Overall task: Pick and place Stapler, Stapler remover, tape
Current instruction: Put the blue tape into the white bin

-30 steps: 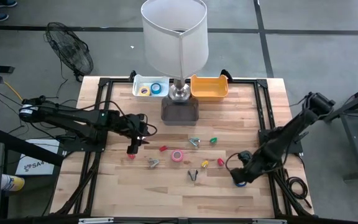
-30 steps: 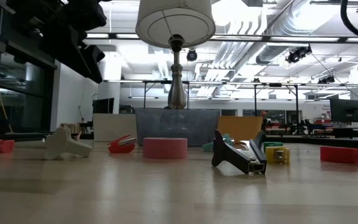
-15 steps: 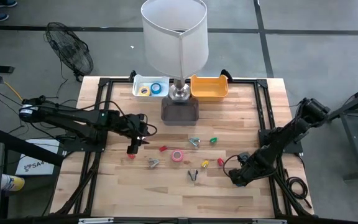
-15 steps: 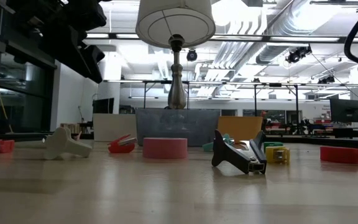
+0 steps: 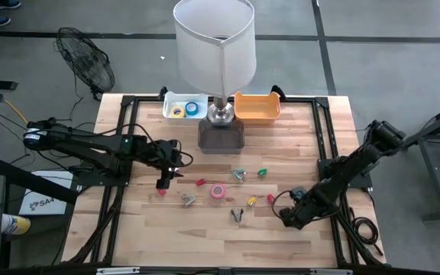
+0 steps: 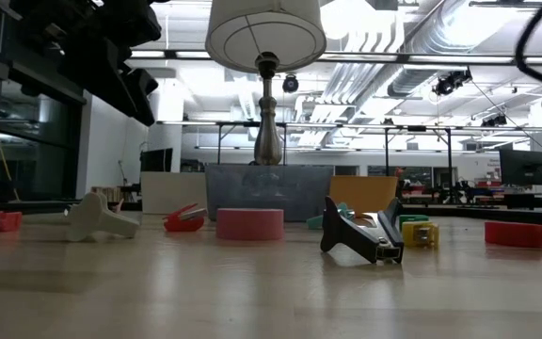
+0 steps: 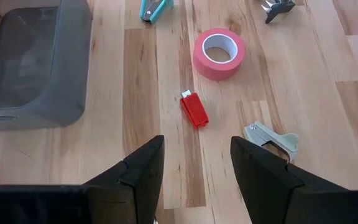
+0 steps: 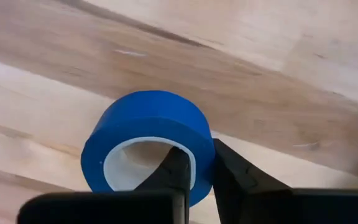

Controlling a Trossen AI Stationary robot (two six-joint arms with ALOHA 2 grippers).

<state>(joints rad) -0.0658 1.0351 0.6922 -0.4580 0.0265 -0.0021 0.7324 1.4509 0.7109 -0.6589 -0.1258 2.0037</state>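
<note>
My right gripper is low over the table's right near part, shut on a blue tape roll. My left gripper hovers open left of centre, with nothing between its fingers. A pink tape roll lies flat at the table's middle. A grey stapler remover lies to its left, and a dark stapler remover rests nearer the front. A teal stapler remover lies behind the pink roll, to its right. Yellow and blue rolls sit in a white tray at the back. My right gripper pinches the blue roll's wall, one finger inside the open centre and the other outside. The fingers come from above, slanting down. The roll sits close to the wood; whether it is lifted clear cannot be told.
A lamp stands at the back centre over a grey bin, with an orange bin to its right. Small red, green and yellow blocks lie around the pink roll. Bare wood runs along the near edge.
My right gripper has drawn a little toward the table's left, and the blue roll that showed beneath it in the high view is now mostly covered by it. My left arm has kept still.
</note>
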